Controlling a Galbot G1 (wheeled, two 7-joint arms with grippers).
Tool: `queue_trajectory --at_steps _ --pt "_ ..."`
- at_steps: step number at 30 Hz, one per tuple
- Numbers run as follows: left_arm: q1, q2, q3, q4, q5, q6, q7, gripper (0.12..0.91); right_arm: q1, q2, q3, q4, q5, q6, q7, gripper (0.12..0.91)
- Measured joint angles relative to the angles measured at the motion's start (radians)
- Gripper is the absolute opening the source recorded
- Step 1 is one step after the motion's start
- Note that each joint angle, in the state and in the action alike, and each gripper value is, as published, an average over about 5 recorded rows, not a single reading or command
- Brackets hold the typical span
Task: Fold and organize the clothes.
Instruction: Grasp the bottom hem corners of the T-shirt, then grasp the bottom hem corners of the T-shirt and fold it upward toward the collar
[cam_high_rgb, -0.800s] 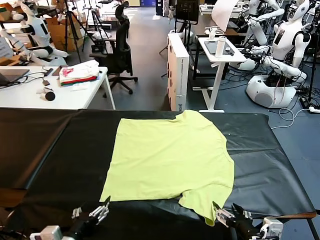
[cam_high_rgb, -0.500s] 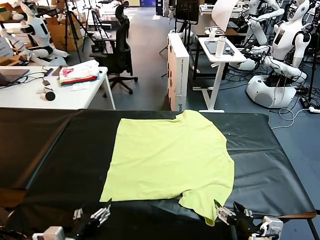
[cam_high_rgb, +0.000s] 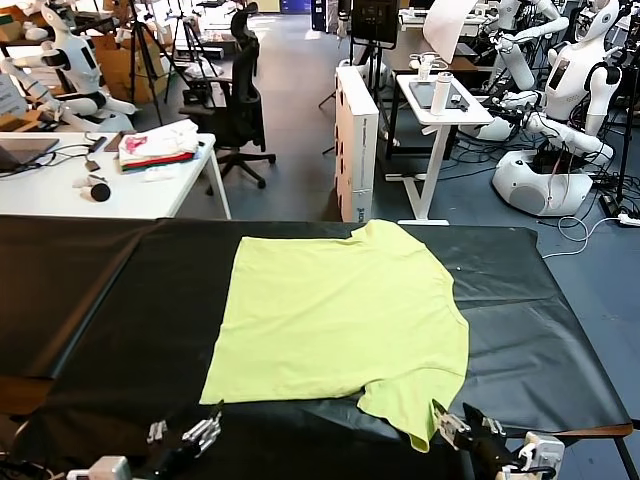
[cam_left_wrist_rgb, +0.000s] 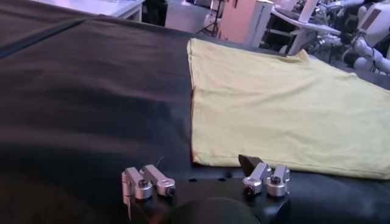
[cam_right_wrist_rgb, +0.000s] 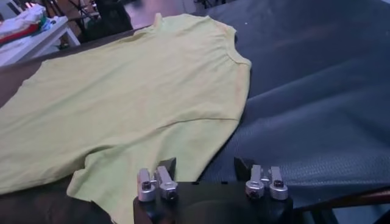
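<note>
Grippers are sinking lower along the worktop's (cam_high_rgb: 120, 300) near edge than a moment ago. Left gripper (cam_high_rgb: 185, 438) is hovering spread wide, holding nothing, just short of the T-shirt's (cam_high_rgb: 340, 320) near hem. Right gripper (cam_high_rgb: 462, 432) is gaping empty beside the near sleeve. T-shirt is lying flat mid-worktop.

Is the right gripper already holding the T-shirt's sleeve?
No. In the right wrist view the right gripper is open and empty, just short of the T-shirt lying flat.
</note>
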Motion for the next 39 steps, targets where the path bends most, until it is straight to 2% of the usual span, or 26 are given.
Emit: queue_trajectory --at_steps 2,5,10,18,27,30,34,39 --pt "-0.001 -0.002 0.001 0.002 0.001 -0.002 0.001 0.282 0.0 0.001 -0.001 -0.002 0.0 0.0 0.0 0.219" --pt "0.001 -0.004 0.002 0.004 0.001 -0.004 0.002 0.209 -0.001 0.002 -0.001 -0.001 -0.001 0.004 0.0 0.139" --pt "0.004 -0.008 0.002 0.003 0.003 -0.009 0.008 0.172 -0.018 0.003 0.006 0.018 -0.003 0.012 0.01 0.138" --pt "0.033 -0.011 0.001 -0.023 0.041 -0.022 0.006 0.147 -0.116 0.018 0.023 0.107 -0.025 0.007 0.063 0.138" --pt "0.12 0.005 -0.027 -0.071 0.06 -0.07 0.003 0.147 -0.18 0.022 0.03 0.16 -0.031 0.004 0.076 0.138" --pt "0.137 0.008 -0.035 -0.077 0.059 -0.082 0.002 0.147 -0.177 0.015 0.039 0.174 -0.029 0.011 0.066 0.138" --pt "0.143 0.005 -0.04 -0.083 0.059 -0.103 0.0 0.147 -0.148 -0.003 0.051 0.177 -0.028 0.038 0.033 0.138" --pt "0.131 -0.003 -0.036 -0.081 0.047 -0.183 0.014 0.147 -0.056 -0.036 0.046 0.144 -0.028 0.067 -0.019 0.138"
